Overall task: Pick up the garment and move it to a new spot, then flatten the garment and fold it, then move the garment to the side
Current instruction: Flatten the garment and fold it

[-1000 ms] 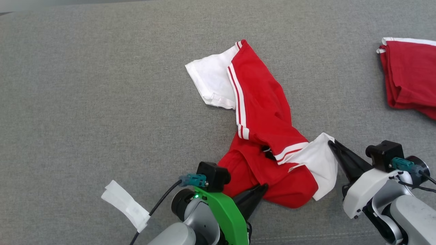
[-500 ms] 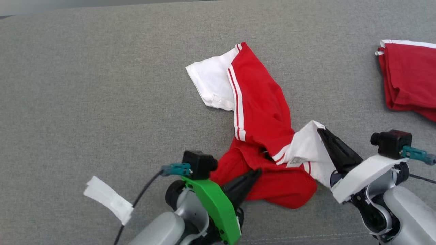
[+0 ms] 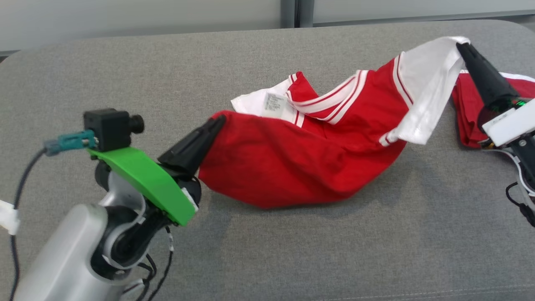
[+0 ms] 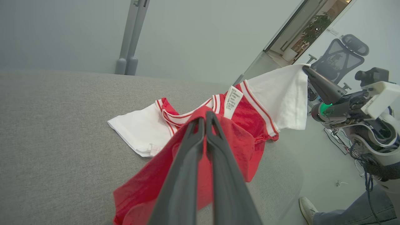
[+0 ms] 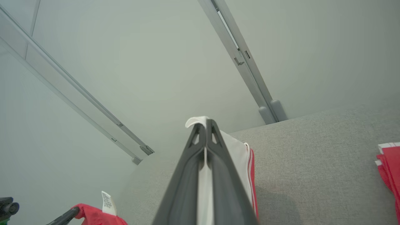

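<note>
Along the near edge, a stitched seam is running across the grey padded surface point(image 3: 317, 255), and a broad band of open cloth is lying between it and the garment point(image 3: 292, 167). At the near left, the left gripper point(image 3: 220, 119) is pinching the red fabric's edge, fingers pressed together on it and holding that corner off the surface. The garment is hanging slung between the two arms, its red belly sagging low at the middle; whether it is touching the surface there is hard to tell. A white sleeve point(image 3: 250, 101) and a care label point(image 3: 274, 104) are showing just behind. At the far right, the right gripper point(image 3: 460, 45) is clamping the tip of the other white sleeve point(image 3: 426, 83), holding it high. Below it, a second red garment point(image 3: 470, 113) is lying by the right edge. To the left, open surface is stretching to the rounded far edge and the pale wall point(image 3: 146, 16).
</note>
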### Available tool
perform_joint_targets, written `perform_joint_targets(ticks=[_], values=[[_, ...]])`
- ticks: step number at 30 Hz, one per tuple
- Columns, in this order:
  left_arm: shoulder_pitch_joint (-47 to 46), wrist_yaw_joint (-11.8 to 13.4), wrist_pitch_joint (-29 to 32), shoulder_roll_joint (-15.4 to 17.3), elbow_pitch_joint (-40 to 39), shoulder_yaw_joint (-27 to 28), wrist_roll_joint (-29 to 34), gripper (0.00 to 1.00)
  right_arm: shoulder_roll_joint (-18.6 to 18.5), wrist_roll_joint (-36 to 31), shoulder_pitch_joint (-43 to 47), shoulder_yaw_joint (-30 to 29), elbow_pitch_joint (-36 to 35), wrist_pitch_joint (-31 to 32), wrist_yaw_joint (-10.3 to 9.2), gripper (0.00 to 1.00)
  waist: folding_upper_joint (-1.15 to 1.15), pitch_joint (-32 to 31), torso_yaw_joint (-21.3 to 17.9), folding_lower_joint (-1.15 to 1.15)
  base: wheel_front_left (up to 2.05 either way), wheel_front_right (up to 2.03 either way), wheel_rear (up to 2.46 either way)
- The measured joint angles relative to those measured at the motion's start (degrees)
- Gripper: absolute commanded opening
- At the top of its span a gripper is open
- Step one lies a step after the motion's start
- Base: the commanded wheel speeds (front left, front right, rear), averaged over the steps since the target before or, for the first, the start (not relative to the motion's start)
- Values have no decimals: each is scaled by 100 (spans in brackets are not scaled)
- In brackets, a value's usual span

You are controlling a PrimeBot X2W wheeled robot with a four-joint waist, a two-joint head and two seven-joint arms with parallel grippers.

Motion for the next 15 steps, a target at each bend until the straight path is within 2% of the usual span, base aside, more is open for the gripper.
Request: perform_joint_targets(ticks=[4, 8, 15], values=[[-320, 45, 208, 328, -261, 430, -83, 0, 22, 495, -292, -380, -233, 214, -162, 0, 0, -159, -50, 0, 0, 0, 0], [-513, 54, 365, 506, -682, 788, -336, 0, 227, 1124, -488, -1145, -645, 105, -325, 0, 0, -299, -167, 0, 0, 0, 0], [-693, 120, 651, 730, -1440, 1338, -916, 0, 437, 1872, -618, -2153, -1673, -179, -394, 0, 0, -539, -440, 0, 0, 0, 0]])
